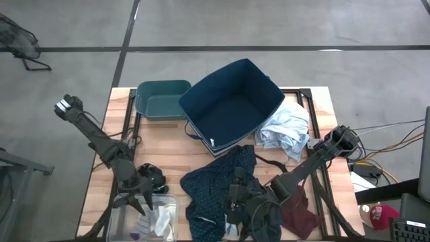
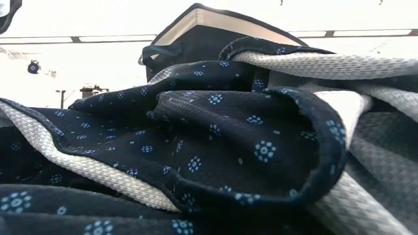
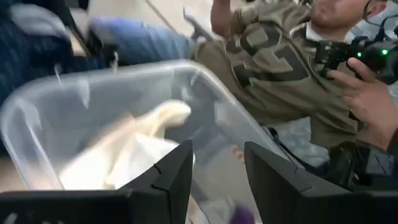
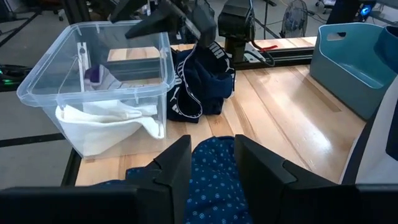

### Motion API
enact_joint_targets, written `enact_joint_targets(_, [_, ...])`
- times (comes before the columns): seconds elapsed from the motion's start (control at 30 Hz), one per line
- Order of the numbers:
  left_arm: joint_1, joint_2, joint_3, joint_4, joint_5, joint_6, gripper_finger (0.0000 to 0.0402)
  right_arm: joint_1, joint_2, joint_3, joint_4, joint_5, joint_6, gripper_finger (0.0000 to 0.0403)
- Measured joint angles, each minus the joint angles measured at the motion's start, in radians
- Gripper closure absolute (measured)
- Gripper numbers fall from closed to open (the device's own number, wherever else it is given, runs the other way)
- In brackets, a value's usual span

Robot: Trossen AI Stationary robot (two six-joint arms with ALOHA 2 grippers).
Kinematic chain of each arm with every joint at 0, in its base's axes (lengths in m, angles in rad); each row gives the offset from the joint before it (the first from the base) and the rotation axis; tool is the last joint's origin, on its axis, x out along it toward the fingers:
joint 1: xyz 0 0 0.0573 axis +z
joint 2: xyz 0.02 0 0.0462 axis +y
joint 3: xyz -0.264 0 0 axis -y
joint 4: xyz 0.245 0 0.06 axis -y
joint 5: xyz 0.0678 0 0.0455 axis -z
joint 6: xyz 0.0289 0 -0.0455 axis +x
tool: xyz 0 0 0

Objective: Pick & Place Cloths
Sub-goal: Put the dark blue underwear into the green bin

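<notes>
Navy dotted shirt (image 4: pixel 211 168) lies between the right fingers (image 4: pixel 176 167), parted; left fingers (image 3: pixel 177 171) parted above clear bin (image 3: pixel 81 99).

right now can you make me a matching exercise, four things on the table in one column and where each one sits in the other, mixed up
Things:
1. white cloth
2. navy dotted shirt
3. pale blue-white shirt
4. maroon piece

Places:
A. beside the navy fabric box, on its right-arm side
B. inside the clear plastic bin
C. at the table's front edge, by the right arm
D. spread in the middle front, under the right gripper

Pairs: 1-B, 2-D, 3-A, 4-C
</notes>
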Motion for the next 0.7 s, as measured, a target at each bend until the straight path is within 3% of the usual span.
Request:
enact_joint_targets(0.1, [0.006, -0.018, 0.023, -0.004, -0.043, 0.055, 0.0250, 0.000, 0.000, 0.000, 0.000, 0.000, -0.001, 0.0298])
enact_joint_targets(0.23, [0.029, -0.037, 0.074, -0.062, -0.181, 0.133, 0.0250, 0.000, 0.000, 0.000, 0.001, 0.000, -0.001, 0.0312])
enact_joint_targets(0.37, [0.058, -0.042, 0.145, -0.262, -0.294, 0.146, 0.0250, 0.000, 0.000, 0.000, 0.001, 0.000, 0.002, 0.0326])
enact_joint_targets(0.57, [0.066, -0.046, 0.234, -0.621, -0.523, 0.043, 0.0250, 0.000, 0.000, -0.007, 0.000, 0.000, 0.005, 0.0337])
enact_joint_targets(0.7, [0.066, -0.046, 0.282, -0.852, -0.544, -0.072, 0.0250, 0.000, 0.000, -0.019, 0.000, 0.000, 0.013, 0.0339])
